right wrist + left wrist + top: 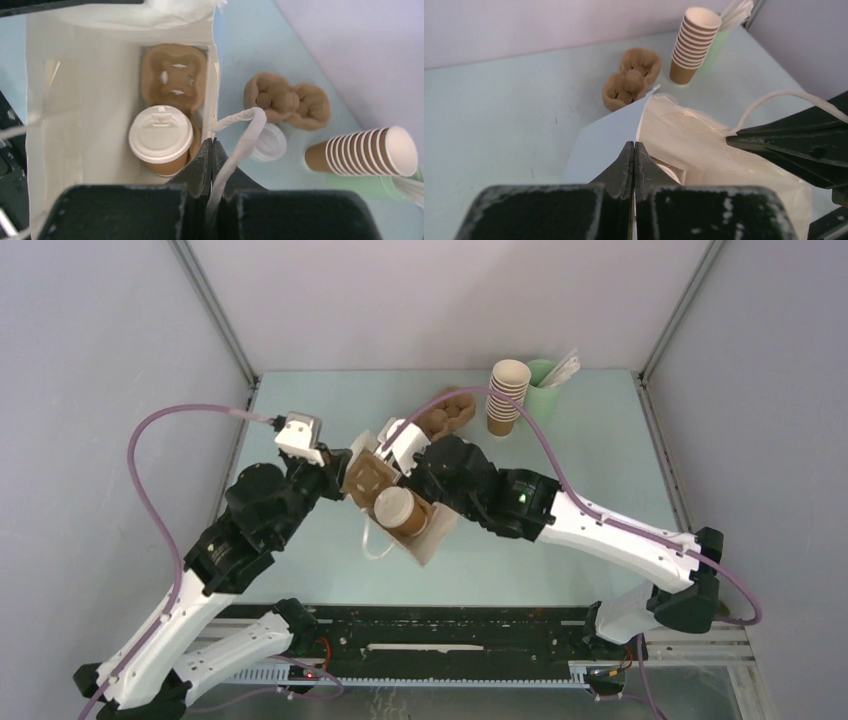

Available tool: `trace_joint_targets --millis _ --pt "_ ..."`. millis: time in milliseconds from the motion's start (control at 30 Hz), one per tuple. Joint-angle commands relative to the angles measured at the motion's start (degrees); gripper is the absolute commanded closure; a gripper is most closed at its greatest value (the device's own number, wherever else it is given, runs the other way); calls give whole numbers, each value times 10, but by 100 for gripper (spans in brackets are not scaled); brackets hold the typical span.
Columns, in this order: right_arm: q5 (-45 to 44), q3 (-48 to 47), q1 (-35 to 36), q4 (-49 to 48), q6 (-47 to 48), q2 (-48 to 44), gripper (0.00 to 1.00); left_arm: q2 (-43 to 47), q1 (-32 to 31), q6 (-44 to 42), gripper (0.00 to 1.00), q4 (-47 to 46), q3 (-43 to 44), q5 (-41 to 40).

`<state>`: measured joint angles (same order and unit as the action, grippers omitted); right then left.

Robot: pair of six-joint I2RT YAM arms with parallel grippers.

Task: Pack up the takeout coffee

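While the left claw [634,150] pinches one rim of the paper bag [60,125], the takeout coffee [160,134] stands upright inside it, in a pulp carrier [173,75] – just below the right claw [212,147], which is clamped on the opposite rim and is the nearer of the two.

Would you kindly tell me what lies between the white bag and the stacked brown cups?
Right wrist view: a brown pulp carrier and a loose white lid lie between white bag and cup stack.

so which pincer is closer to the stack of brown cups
right. right pincer grips the bag on the side facing the cup stack; left pincer clamps its opposite edge, farther off
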<state>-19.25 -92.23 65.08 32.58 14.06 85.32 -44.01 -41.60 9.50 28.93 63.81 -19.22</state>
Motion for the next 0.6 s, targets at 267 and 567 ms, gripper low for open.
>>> trace_joint_targets --millis 267,567 --pt "-209 142 113 -396 198 -11 100 112 2 -34 100 -154 -149 9" --pt "-243 147 149 -442 224 12 100 147 2 -22 100 -142 -184 -2"
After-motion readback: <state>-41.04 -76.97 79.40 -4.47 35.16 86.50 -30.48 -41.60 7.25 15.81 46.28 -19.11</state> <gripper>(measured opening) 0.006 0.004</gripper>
